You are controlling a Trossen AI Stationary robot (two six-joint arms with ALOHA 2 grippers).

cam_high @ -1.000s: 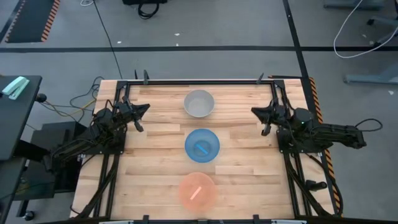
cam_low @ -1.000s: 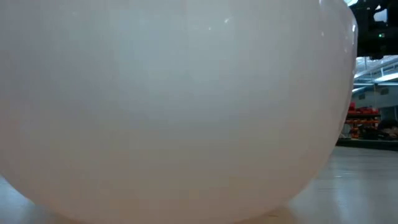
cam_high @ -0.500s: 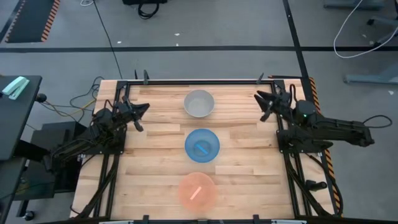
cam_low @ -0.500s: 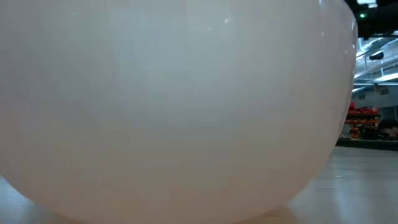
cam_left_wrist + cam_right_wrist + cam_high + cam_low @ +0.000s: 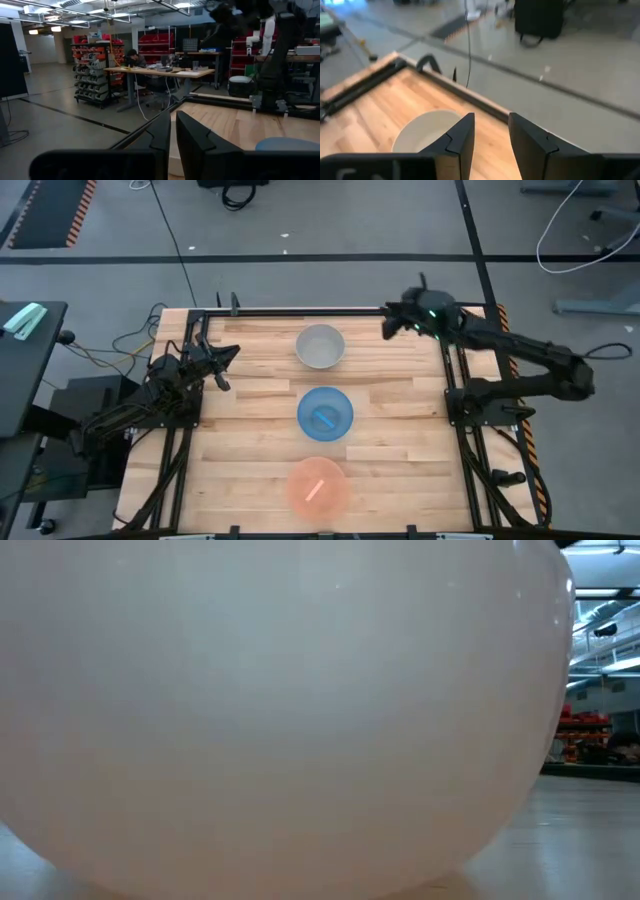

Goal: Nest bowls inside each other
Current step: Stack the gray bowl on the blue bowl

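Three bowls stand upright in a row down the table's middle: the pale grey bowl (image 5: 320, 346) nearest the far edge, the blue bowl (image 5: 325, 413) in the centre, the pink bowl (image 5: 318, 486) by the near edge. The pink bowl (image 5: 280, 710) fills the low view. My right gripper (image 5: 388, 323) hovers open near the far edge, right of the grey bowl (image 5: 427, 131), with its fingers (image 5: 491, 131) pointing toward it. My left gripper (image 5: 230, 356) waits shut at the table's left side; its wrist view (image 5: 174, 132) catches the blue bowl's rim (image 5: 287, 144).
A black metal frame (image 5: 320, 310) runs along the far edge and down both sides of the wooden table (image 5: 250, 440). Bare wood lies on either side of the row of bowls. Beyond the table the left wrist view shows a workshop with benches and a seated person (image 5: 132, 56).
My right gripper has swung from the table's right side toward the far edge and then leftward, toward the grey bowl, with its arm stretching out along the far rail. The bowls and my left arm have stayed put.
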